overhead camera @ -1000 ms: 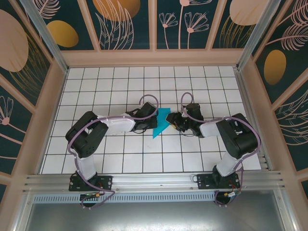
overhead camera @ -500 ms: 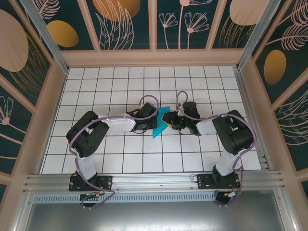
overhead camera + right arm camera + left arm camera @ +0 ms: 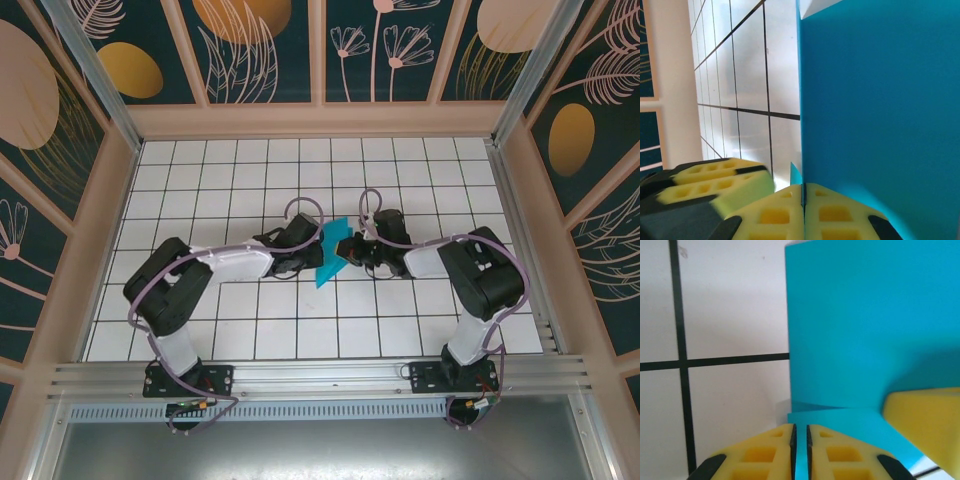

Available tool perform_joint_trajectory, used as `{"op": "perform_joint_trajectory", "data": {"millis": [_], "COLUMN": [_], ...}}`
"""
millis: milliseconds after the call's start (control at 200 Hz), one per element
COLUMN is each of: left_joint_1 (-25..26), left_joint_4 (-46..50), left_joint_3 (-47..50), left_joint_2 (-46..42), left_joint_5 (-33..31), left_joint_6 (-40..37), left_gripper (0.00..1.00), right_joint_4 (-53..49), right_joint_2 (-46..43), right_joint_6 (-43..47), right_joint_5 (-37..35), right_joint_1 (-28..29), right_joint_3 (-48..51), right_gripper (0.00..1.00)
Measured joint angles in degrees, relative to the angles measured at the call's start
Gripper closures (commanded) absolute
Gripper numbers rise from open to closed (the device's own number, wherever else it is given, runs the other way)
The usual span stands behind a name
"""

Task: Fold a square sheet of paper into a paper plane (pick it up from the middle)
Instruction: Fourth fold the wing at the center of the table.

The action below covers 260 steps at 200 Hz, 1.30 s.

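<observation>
The square sheet of paper (image 3: 328, 263) is folded into a narrow pointed teal shape in the middle of the tiled floor, between my two grippers. My left gripper (image 3: 316, 250) is at its left edge. In the left wrist view its jaws (image 3: 800, 434) stand a thin slit apart, open, with teal paper (image 3: 865, 330) showing through the slit. My right gripper (image 3: 346, 250) meets the paper from the right. Its yellow fingers (image 3: 803, 191) are shut on the sheet's edge, and a paper flap (image 3: 880, 100) stands up from them.
The white tiled floor (image 3: 250, 180) is fenced by dark walls in pale frames (image 3: 320, 120) at the back and both sides. The two grippers nearly touch: the right one's finger (image 3: 925, 425) shows beside the left jaws, and the left one's finger (image 3: 715, 182) beside the right jaws.
My right gripper slid left onto the paper and shut on its edge. My left arm drew back to the left a little and its jaws eased slightly apart. The paper flap now stands more upright.
</observation>
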<state>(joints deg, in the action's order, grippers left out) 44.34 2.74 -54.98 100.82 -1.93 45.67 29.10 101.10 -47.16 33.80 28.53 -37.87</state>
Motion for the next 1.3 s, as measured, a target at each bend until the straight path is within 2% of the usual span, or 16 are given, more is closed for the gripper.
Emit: {"op": "perform_joint_trajectory", "data": {"millis": [205, 425, 480, 595, 666, 761, 956, 1301], "left_joint_1": [0.0, 0.0, 0.0, 0.2, 0.5, 1.4, 2.9, 2.9], "left_joint_4": [-2.5, -7.8, -9.4, -12.1, -12.8, -13.0, -13.1, -12.1], "left_joint_3": [4.5, 12.7, 15.1, 18.6, 19.8, 20.6, 20.3, 17.8], "left_joint_2": [-7.1, -13.9, -15.5, -16.8, -16.9, -17.4, -16.9, -11.6], "left_joint_5": [1.1, 5.2, 6.6, 9.0, 9.4, 9.4, 7.5, 3.3], "left_joint_6": [0.0, -0.7, -1.0, -1.1, -1.1, -1.1, -0.7, 1.1], "left_gripper": [0.79, 0.66, 0.64, 0.63, 0.62, 0.62, 0.8, 0.85], "right_joint_4": [2.5, 3.0, 3.0, 2.7, 2.2, -0.1, -2.4, -6.0], "right_joint_2": [-2.8, -10.1, -10.9, -11.0, -11.0, -10.9, -9.9, -9.9], "right_joint_6": [-7.7, -19.3, -21.7, -24.1, -23.2, -19.1, -9.5, -1.4], "right_joint_5": [-5.0, -17.0, -19.1, -21.0, -20.8, -19.1, -13.0, -7.9], "right_joint_1": [2.8, 10.6, 12.2, 13.0, 12.7, 12.2, 10.4, 8.2], "right_joint_3": [4.3, 8.0, 8.2, 8.2, 8.0, 6.2, 2.2, 2.2], "right_gripper": [0.95, 0.94, 0.89, 0.72, 0.64, 0.63, 0.62, 0.56]}}
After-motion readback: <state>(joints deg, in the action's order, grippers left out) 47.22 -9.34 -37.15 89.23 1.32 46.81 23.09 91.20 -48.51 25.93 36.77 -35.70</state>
